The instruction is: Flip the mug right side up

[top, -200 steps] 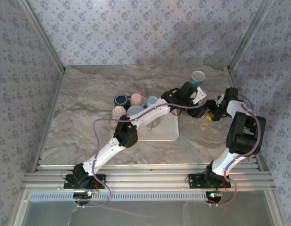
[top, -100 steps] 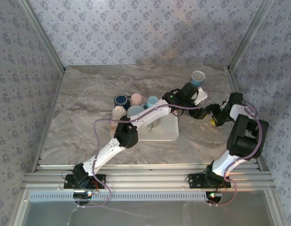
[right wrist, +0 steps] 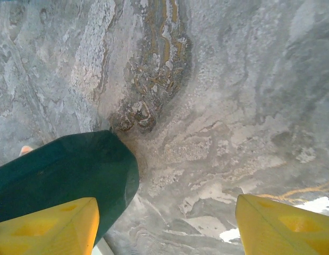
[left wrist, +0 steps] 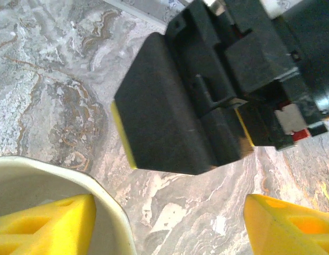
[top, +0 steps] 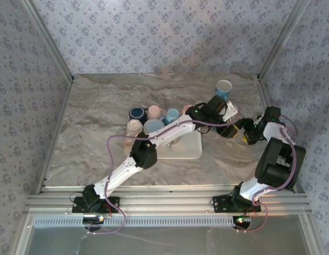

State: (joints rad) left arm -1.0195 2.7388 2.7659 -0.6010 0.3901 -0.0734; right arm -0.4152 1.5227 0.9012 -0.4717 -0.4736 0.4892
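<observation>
Finger bases of my left gripper (left wrist: 169,226) are cut off at the frame edge. Jaws are spread wide, gripping nothing. Its left finger (left wrist: 47,226) overlaps the mug (left wrist: 58,175) rim; contact unclear. My right gripper (right wrist: 167,226) is spread too, empty. A dark green shape (right wrist: 63,170) beside it is cut off and unidentifiable. The mug (top: 224,86) is pale blue outside, white inside, mouth up, at the table (top: 100,106) far right corner. Handle not discernible.
</observation>
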